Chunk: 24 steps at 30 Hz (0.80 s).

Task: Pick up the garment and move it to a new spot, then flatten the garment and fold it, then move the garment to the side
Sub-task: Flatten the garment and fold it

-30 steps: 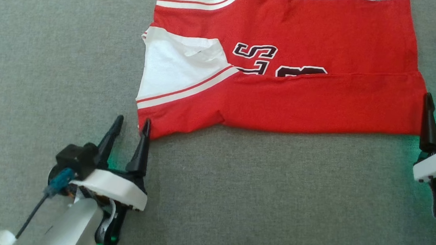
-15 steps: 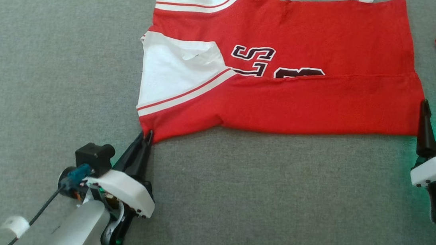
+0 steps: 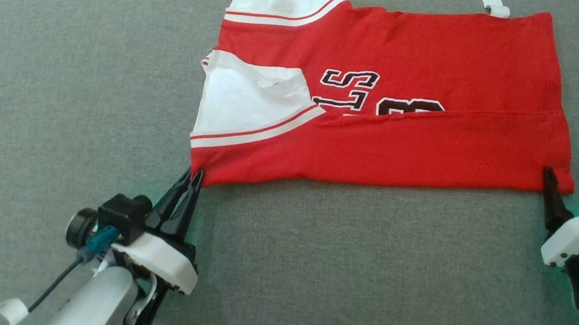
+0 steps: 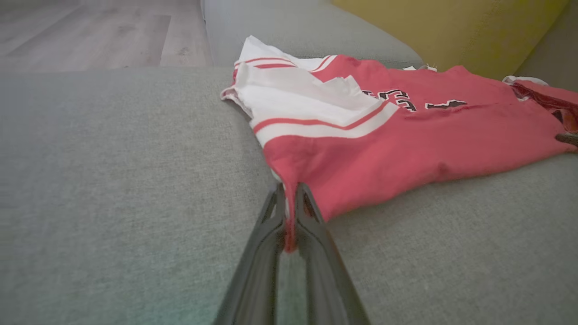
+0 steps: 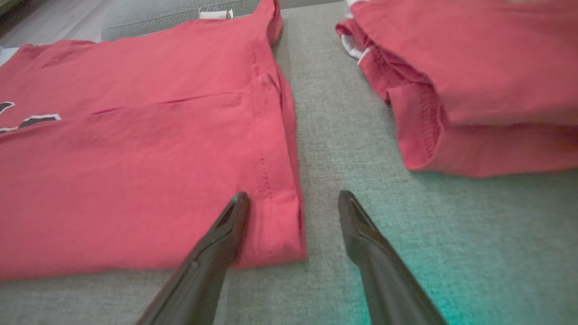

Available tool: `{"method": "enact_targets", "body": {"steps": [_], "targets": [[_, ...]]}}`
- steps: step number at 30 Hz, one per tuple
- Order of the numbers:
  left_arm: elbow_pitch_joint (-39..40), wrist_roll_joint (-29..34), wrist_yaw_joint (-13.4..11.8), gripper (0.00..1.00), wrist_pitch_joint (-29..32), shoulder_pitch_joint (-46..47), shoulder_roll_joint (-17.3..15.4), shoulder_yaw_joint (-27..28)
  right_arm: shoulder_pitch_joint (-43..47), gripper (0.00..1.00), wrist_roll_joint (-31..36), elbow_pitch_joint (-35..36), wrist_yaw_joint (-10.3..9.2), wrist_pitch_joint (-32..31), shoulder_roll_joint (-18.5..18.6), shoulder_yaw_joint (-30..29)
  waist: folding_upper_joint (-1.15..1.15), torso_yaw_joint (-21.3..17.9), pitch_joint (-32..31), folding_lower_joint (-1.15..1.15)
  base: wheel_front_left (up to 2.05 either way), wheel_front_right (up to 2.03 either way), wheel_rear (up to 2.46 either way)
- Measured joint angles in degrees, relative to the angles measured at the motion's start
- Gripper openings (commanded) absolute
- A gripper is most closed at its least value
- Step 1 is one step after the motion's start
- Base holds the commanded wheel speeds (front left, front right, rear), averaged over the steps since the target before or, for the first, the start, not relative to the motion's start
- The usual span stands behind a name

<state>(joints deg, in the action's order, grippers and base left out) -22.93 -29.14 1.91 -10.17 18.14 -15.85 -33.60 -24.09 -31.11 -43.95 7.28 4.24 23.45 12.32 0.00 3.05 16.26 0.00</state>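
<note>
Head view: garment (image 3: 406, 110) lies half-folded on the grey cushion (image 3: 338, 268), long axis running 9 to 3 o'clock; left gripper (image 3: 194, 174) is pinched tight on its 8 o'clock corner, right gripper (image 3: 566, 174) gapes wide and empty astride its 4 o'clock corner, likely due to close next.

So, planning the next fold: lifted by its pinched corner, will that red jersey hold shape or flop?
Likely floppy: the red jersey tents into a soft peak where the left tool pinches its corner. Probably light: its thin layers lie flat on the grey cushion. One-corner lifting would probably unfold it.
</note>
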Motion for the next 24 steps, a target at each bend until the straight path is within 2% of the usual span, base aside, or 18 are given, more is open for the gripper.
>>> {"method": "enact_targets", "body": {"steps": [1, 2, 3, 8, 13, 24], "targets": [[0.6, 0.3, -0.2, 0.00, 0.0, 0.0, -0.3, 0.0, 0.0, 0.95, -0.7, 0.3, 0.00, -0.9, 0.3, 0.6, 0.00, 0.1, -0.1, 0.00, 0.00, 0.00, 0.00], [0.6, 0.3, -0.2, 0.00, 0.0, 0.0, -0.3, 0.0, 0.0, 0.36, -0.7, 0.3, 0.00, -0.9, 0.3, 0.6, 0.00, 0.1, -0.1, 0.00, 0.00, 0.00, 0.00], [1.7, 0.8, -0.4, 0.00, 0.0, 0.1, -0.8, -0.3, 0.0, 0.00, -2.4, 1.2, 0.00, -2.8, 1.1, 1.7, 0.00, 0.3, -0.2, 0.00, 0.00, 0.00, 0.00], [3.8, 1.0, -1.0, 0.00, 1.0, -0.1, -1.8, -0.8, 0.8, 0.00, -4.2, 3.4, 0.00, -3.6, 2.4, 3.6, 0.00, 0.6, -1.1, 0.00, 0.00, 0.00, 0.00], [7.8, 1.0, -2.0, 0.00, 2.7, -4.1, -3.4, -1.4, 5.6, 0.00, -6.7, 7.1, 0.00, -3.8, 5.1, 5.0, 0.00, 0.7, -3.3, 0.00, 0.00, 0.00, 0.00], [19.3, -0.4, -7.3, 0.00, 7.2, -19.4, -6.5, -3.6, 20.0, 0.00, -9.7, 16.1, 0.00, -4.4, 10.4, 3.7, 0.00, 1.8, -8.7, -0.01, 0.00, 0.00, 0.00]]}}
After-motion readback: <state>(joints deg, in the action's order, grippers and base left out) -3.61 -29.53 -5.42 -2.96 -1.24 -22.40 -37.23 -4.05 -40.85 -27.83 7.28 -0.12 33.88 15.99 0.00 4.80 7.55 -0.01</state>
